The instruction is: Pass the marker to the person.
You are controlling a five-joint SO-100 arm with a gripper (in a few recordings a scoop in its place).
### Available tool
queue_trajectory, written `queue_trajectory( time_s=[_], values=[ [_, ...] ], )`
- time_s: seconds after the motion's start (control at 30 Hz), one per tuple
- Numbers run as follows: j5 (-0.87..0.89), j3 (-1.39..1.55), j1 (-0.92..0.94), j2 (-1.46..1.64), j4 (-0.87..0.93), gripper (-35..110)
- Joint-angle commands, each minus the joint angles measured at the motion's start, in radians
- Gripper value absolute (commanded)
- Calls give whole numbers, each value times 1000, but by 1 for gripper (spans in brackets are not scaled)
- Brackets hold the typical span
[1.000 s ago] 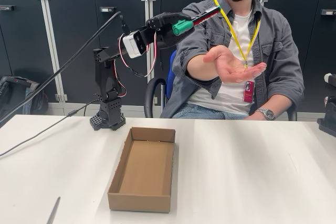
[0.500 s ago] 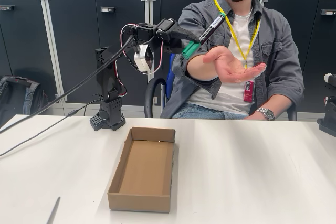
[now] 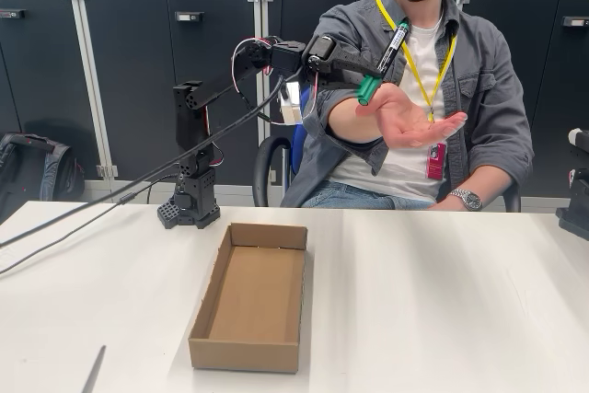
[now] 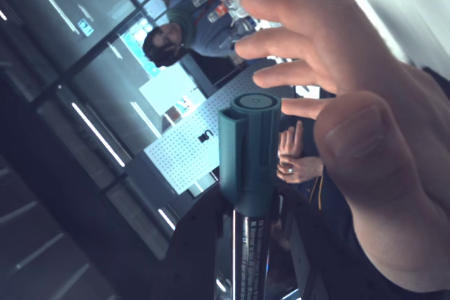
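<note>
In the fixed view my gripper (image 3: 368, 67) is raised at chest height and shut on the marker (image 3: 394, 41). The marker is tilted steeply, with its green cap down right over the thumb side of the person's open, palm-up hand (image 3: 414, 119). I cannot tell whether cap and hand touch. The person (image 3: 483, 89) sits behind the table with that arm stretched toward me. In the wrist view the marker (image 4: 247, 147) points away with its green cap foremost. Its dark barrel runs down between my dark fingers (image 4: 188, 261). The person's hand (image 4: 358, 138) is close on its right, fingers spread.
An open cardboard box (image 3: 253, 296) lies on the white table (image 3: 442, 301) below the arm. A thin grey stick (image 3: 94, 370) lies at the front left edge. A cable (image 3: 92, 211) slants from the arm to the left. A black device (image 3: 577, 200) stands at the right edge.
The arm has swung right and reached out toward the person. The marker has tipped from nearly level to steep, and its green cap now hangs over the open hand, which stayed still.
</note>
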Motion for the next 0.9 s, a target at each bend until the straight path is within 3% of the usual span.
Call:
queue_trajectory(
  time_s=[0.0,0.3,0.7,0.87],
  values=[
    [2,8,-21,17,-2,-5],
    [-193,138,44,25,-115,-5],
    [-298,173,77,9,-282,-5],
    [-307,195,78,12,-244,-5]
  ],
)
